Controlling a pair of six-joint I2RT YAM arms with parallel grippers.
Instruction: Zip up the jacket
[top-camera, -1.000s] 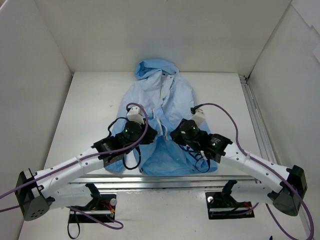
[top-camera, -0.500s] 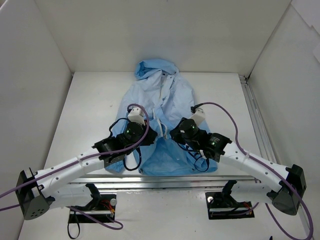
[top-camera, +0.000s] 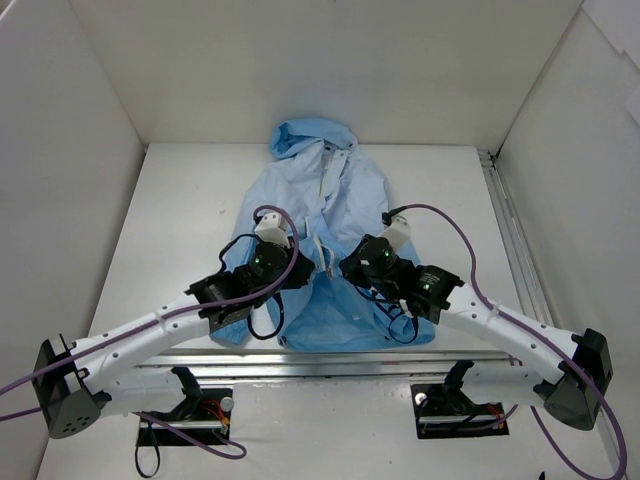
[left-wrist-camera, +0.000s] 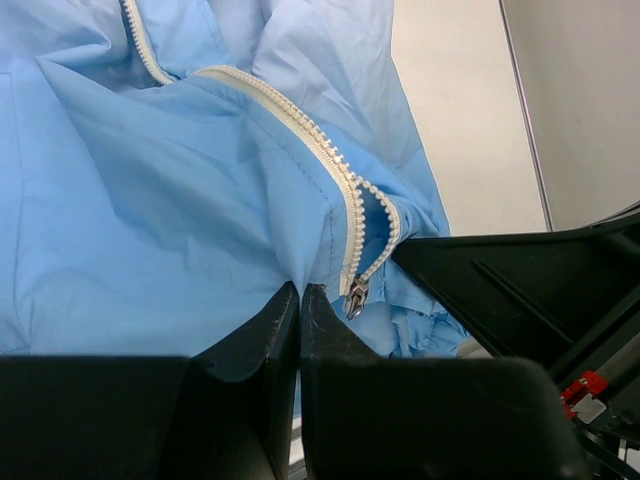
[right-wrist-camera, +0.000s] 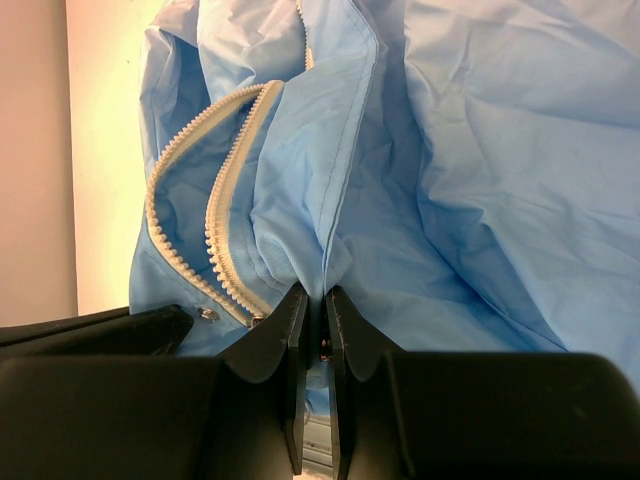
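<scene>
Top external view: white table (top-camera: 180, 210), enclosed by white walls (top-camera: 90, 130) at back and sides. Item: jacket (top-camera: 345, 190), light blue, thin, laid flat along the middle of the table, hood (top-camera: 305, 135) toward the back wall, hem toward the arm bases, front not closed. Left arm (top-camera: 150, 335) and right arm (top-camera: 510, 330), white with black wrists, each carrying a purple cable (top-camera: 440, 215), reached inward over the lower half of the garment and met near its centre line. Left gripper (top-camera: 303, 268) and right gripper (top-camera: 348, 268) stood just beside each other there, on either side of the front opening. Left wrist view: left gripper (left-wrist-camera: 300, 295) had its black fingers (left-wrist-camera: 260, 330) pressed together, pinching a fold of blue cloth just beside the white zipper (left-wrist-camera: 300, 125); the toothed strip ran down from the upper left, curled at its lower end, and carried a small metal slider (left-wrist-camera: 355, 295) hanging close to the fingertips with both toothed strips meeting at it. Right wrist view: right gripper (right-wrist-camera: 310, 298) likewise clamped tight on a ridge of fabric next to the opposite zipper (right-wrist-camera: 225, 150) edge, which looped in two pale rows to the left of the pinch. Whether the pads touched the teeth themselves could not be told.
</scene>
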